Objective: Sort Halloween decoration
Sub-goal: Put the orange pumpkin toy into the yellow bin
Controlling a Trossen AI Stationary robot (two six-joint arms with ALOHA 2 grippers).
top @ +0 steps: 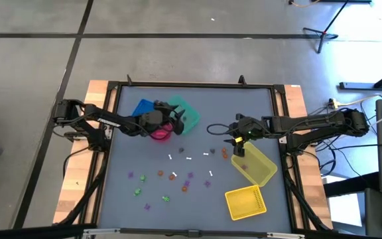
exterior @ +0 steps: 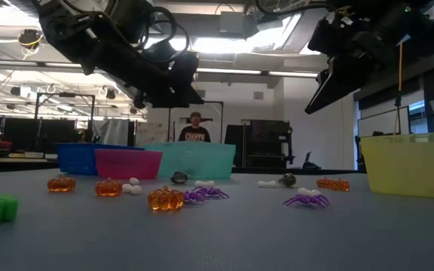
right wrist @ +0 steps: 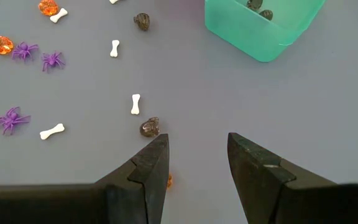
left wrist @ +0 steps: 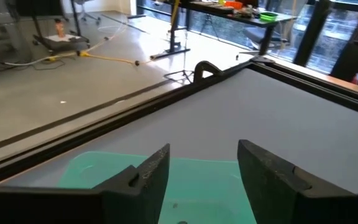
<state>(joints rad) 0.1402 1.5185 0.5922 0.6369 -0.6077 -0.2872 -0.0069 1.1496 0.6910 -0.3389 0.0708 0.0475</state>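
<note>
Small Halloween decorations lie scattered on the grey table (top: 197, 199): purple spiders (right wrist: 10, 119), white bones (right wrist: 135, 104), orange pumpkins (exterior: 164, 199), green pieces (top: 138, 192) and dark grey skulls (right wrist: 149, 127). My left gripper (left wrist: 204, 155) hangs open above the teal bin (left wrist: 104, 171), nothing between its fingers. That bin (right wrist: 263, 25) holds a few dark pieces. My right gripper (right wrist: 197, 143) stands open above the table's middle (top: 233, 135), a dark grey skull just beside one fingertip, apart from it.
Blue bin (top: 144, 107), teal bin (top: 183, 111) and pink bin (top: 161, 133) stand together at the back left under my left arm. A yellow bin (top: 257, 164) and a flat yellow basket (top: 246, 202) sit at the right front. A person (exterior: 195, 128) stands beyond the table.
</note>
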